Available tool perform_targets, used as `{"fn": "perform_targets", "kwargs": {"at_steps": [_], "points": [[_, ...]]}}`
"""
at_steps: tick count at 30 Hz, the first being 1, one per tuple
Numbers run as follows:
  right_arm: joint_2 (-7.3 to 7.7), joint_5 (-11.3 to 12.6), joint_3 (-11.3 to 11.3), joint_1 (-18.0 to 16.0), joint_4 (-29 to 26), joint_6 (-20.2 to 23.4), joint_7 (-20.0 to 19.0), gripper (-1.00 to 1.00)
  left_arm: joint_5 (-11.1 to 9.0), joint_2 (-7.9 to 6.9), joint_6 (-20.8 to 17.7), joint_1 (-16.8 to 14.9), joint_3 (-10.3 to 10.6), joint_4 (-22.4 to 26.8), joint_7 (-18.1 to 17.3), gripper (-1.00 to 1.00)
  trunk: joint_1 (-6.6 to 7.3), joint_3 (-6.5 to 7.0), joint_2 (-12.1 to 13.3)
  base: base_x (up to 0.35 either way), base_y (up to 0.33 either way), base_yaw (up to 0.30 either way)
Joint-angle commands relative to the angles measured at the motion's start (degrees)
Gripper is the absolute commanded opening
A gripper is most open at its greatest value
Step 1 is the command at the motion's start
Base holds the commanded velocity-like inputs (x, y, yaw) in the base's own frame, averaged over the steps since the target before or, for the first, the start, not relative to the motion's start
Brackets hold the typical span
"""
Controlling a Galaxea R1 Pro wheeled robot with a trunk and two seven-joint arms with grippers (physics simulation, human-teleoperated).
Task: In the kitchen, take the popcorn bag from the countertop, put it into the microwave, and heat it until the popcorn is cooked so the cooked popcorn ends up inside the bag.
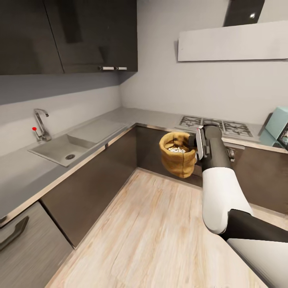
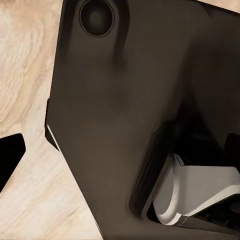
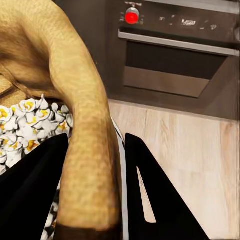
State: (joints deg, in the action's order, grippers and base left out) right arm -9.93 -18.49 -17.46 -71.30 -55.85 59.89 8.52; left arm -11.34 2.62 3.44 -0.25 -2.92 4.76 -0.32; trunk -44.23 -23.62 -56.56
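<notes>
The tan popcorn bag hangs in the air in front of the corner cabinets, upright, with white popcorn inside it. My right gripper is shut on the bag's rim at its right side. In the right wrist view the rolled rim of the popcorn bag sits between the two black fingers, and puffed white-yellow popcorn lies beside them. The pale-blue microwave stands at the far right on the grey countertop. My left gripper is open over the robot's dark body and the wood floor.
A gas hob lies on the counter behind the bag. A sink with a tap is at the left. A dark built-in oven with a red knob faces the right wrist camera. Light wood floor stretches ahead.
</notes>
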Motion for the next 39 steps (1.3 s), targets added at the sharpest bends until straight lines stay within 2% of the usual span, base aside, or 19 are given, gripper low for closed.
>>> {"fn": "perform_targets", "kwargs": {"at_steps": [1, 13, 19, 39], "points": [[-0.07, 0.24, -0.12, -0.07, -0.03, 0.11, 0.35, -1.00, -0.17, 0.02, 0.16, -0.02, -0.29, -0.01, -0.03, 1.00, 0.00, -0.06, -0.04, -0.004, 0.000, -0.239], [-0.07, 0.29, -0.12, -0.07, 0.04, 0.11, 0.36, -1.00, -0.17, 0.02, 0.16, -0.02, -0.33, -0.01, -0.03, 1.00, 0.00, -0.06, -0.04, 0.000, 0.000, -0.220], [-0.07, 0.30, -0.12, -0.07, 0.01, 0.11, 0.39, -1.00, -0.17, 0.02, 0.16, -0.02, -0.33, -0.01, -0.03, 1.00, 0.00, 0.05, -0.04, 0.000, 0.000, -0.013], [-0.07, 0.30, -0.16, -0.07, 0.03, 0.11, 0.45, -1.00, -0.17, 0.02, 0.16, -0.02, -0.33, -0.01, -0.03, 1.00, 0.00, 1.84, -0.04, 0.000, 0.000, 0.000]]}}
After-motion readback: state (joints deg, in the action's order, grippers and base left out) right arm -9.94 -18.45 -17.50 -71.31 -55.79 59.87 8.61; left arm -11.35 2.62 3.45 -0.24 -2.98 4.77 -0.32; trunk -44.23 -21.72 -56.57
